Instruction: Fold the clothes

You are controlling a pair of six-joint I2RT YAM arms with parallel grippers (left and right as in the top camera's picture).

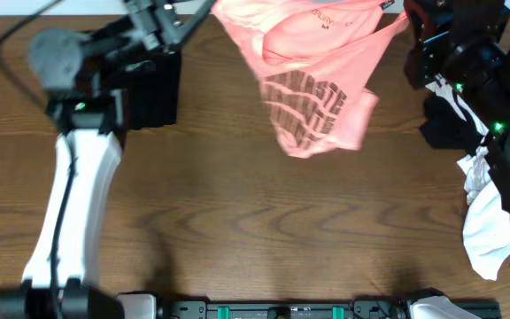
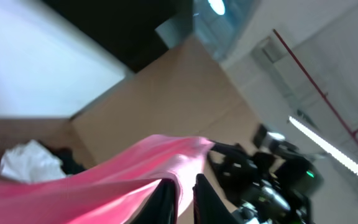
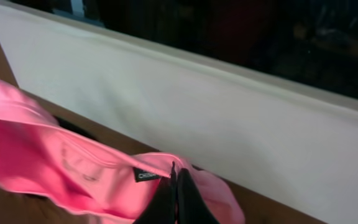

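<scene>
The salmon-pink T-shirt [image 1: 312,80] hangs in the air over the back of the table, stretched between both grippers, its dark print facing up. At the shirt's left upper edge my left gripper [image 1: 204,11] is shut on the cloth. In the left wrist view the pink cloth [image 2: 104,186] runs between the two dark fingers [image 2: 166,202] of the left gripper [image 2: 186,198]. My right gripper [image 1: 407,19] pinches the right upper edge. In the right wrist view the right gripper [image 3: 178,196] is shut on the pink shirt [image 3: 73,171] beside its black neck label.
A neat black folded rectangle [image 1: 153,84] lies under the left arm at the back left. A black garment [image 1: 445,124] and crumpled white garments [image 1: 485,226] lie at the right edge, partly under the right arm. The wooden table [image 1: 237,213] spreads in front.
</scene>
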